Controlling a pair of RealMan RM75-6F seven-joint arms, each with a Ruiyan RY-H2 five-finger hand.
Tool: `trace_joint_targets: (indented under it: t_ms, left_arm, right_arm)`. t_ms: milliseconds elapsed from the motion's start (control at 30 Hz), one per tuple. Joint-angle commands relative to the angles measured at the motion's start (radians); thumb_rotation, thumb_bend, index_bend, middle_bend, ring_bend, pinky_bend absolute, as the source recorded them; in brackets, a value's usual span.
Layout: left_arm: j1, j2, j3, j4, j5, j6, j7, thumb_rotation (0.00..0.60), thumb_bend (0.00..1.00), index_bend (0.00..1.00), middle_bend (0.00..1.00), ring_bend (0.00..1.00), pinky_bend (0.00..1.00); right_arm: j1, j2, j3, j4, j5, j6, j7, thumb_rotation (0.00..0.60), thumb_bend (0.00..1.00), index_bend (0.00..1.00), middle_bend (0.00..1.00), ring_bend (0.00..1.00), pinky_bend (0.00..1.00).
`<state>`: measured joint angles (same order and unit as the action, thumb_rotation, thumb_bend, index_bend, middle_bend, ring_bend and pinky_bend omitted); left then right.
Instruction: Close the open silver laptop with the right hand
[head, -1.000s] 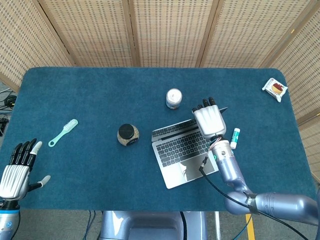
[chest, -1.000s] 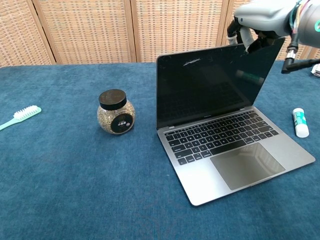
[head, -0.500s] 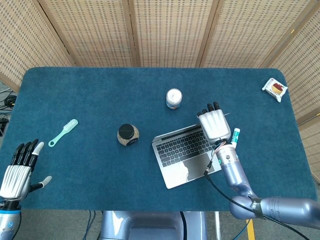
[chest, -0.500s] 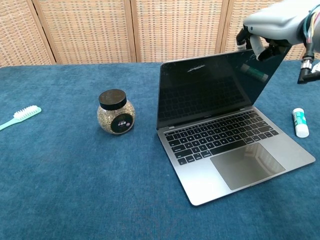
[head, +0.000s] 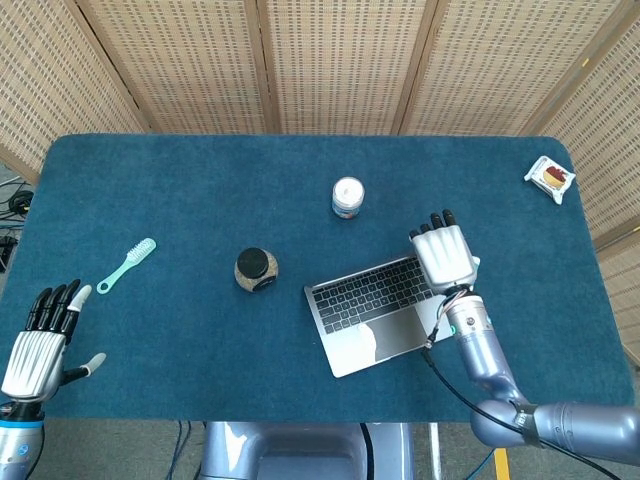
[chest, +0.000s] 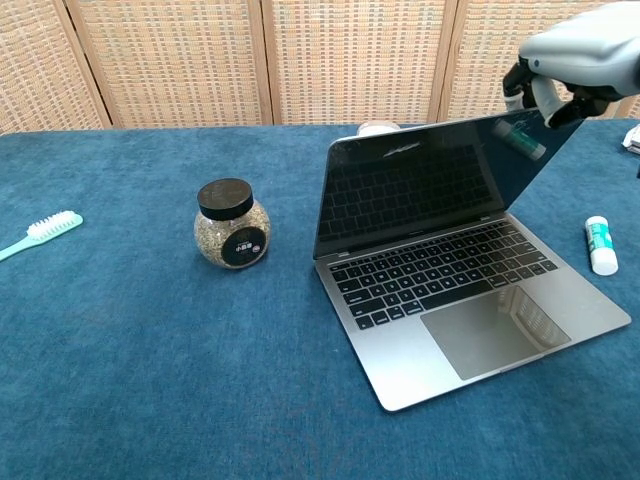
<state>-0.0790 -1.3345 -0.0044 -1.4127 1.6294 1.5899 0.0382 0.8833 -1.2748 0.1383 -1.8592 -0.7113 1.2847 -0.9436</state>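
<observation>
Blue cloth-covered table (head: 180, 190), filling most of the head view. Lying directly on it: mint hairbrush (head: 127, 265) at middle left; round jar with black lid (head: 256, 269) near the centre; white-lidded jar (head: 347, 197) above centre; open silver laptop (head: 375, 310) right of centre; small white tube (chest: 600, 245) just right of the laptop; wrapped snack packet (head: 550, 178) at upper right.

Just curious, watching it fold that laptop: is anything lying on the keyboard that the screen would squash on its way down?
Nothing visible. The laptop keyboard and trackpad look bare, and the right robot hand is already at the lid's top edge.
</observation>
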Motion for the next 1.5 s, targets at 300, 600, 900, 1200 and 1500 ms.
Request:
trace_joint_targets:
  t_ms: [300,600,900,1200,1500]
  left_arm:
    - [0.001,-0.001,0.003,-0.002,0.004,0.002,0.007,0.600,0.02,0.00,0.00,0.00,0.00]
    - [0.000,-0.005,0.006,-0.002,0.008,0.000,0.014,0.600,0.02,0.00,0.00,0.00,0.00]
    - [0.000,-0.004,0.006,-0.004,0.010,0.002,0.016,0.600,0.02,0.00,0.00,0.00,0.00]
    - [0.001,-0.003,0.010,-0.005,0.017,0.006,0.013,0.600,0.02,0.00,0.00,0.00,0.00]
    - [0.001,-0.003,0.019,-0.006,0.033,0.009,0.009,0.600,0.02,0.00,0.00,0.00,0.00]
  right_arm:
    - [-0.032,0.013,-0.022,0.004,-0.006,0.013,0.007,0.600,1.00,0.46,0.43,0.23,0.18]
    - [-0.065,0.020,-0.036,0.002,-0.013,0.044,0.010,0.600,1.00,0.46,0.42,0.23,0.18]
    - [-0.098,0.036,-0.046,-0.044,-0.017,0.066,0.015,0.600,1.00,0.46,0.42,0.23,0.18]
    - [-0.142,0.011,-0.077,-0.076,-0.079,0.099,0.040,0.600,1.00,0.46,0.42,0.23,0.18]
    - [-0.191,-0.033,-0.105,-0.085,-0.130,0.126,0.061,0.600,1.00,0.46,0.42,0.23,0.18]
